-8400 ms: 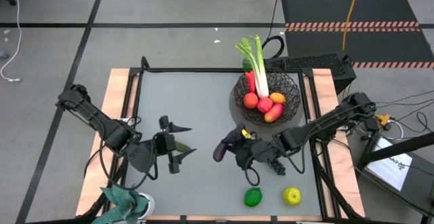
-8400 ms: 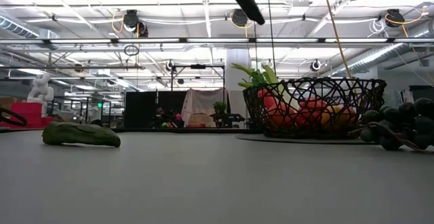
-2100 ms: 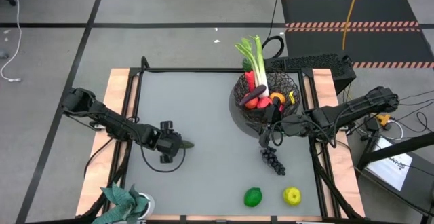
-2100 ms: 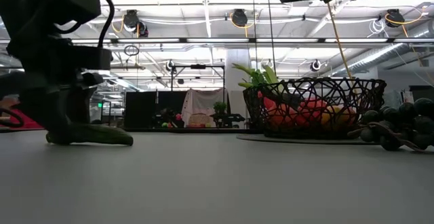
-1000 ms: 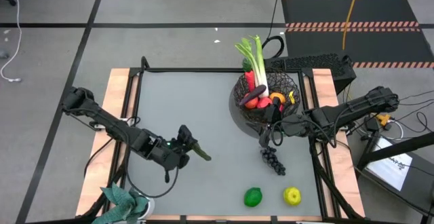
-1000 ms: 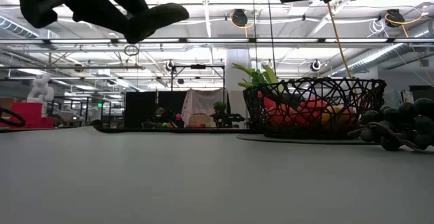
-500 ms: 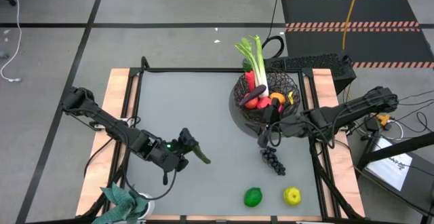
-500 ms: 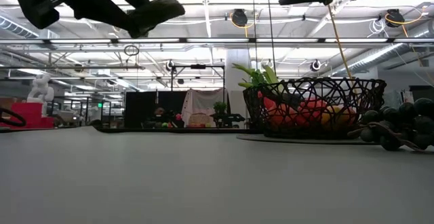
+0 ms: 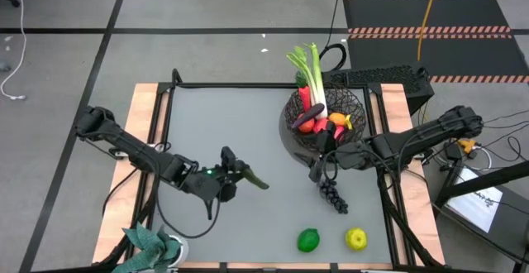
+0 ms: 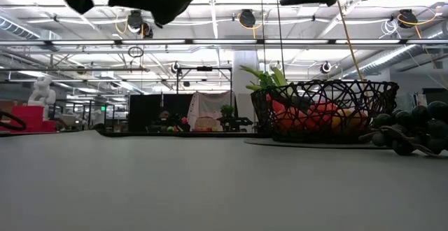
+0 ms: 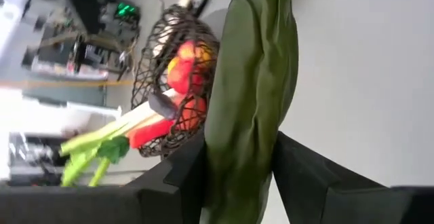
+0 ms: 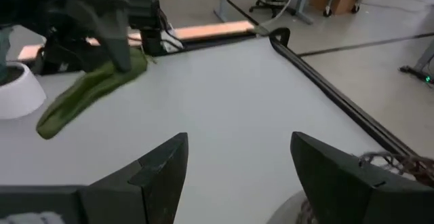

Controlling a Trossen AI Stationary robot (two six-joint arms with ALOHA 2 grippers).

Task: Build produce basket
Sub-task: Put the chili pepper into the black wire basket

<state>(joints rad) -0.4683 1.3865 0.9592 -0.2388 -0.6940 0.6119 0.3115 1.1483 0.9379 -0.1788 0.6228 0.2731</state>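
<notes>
- A grey surface (image 9: 231,124) framed in wood stands on a taped workshop floor, seen from overhead.
- The left gripper (image 9: 234,172), left of frame centre, holds the cucumber (image 9: 251,178) clamped between its fingers; a second ago it hung lower in the frame, so the carry toward the basket (image 9: 325,117) at upper right is under way.
- The right gripper (image 9: 317,167), jaws apart and empty, waits just below the basket, close to the likely approach.
- The dark grapes (image 9: 332,194), a green fruit (image 9: 308,240) and a yellow fruit (image 9: 356,239) lie at lower right, not yet collected.
- The leek (image 9: 312,76) juts from the basket.
</notes>
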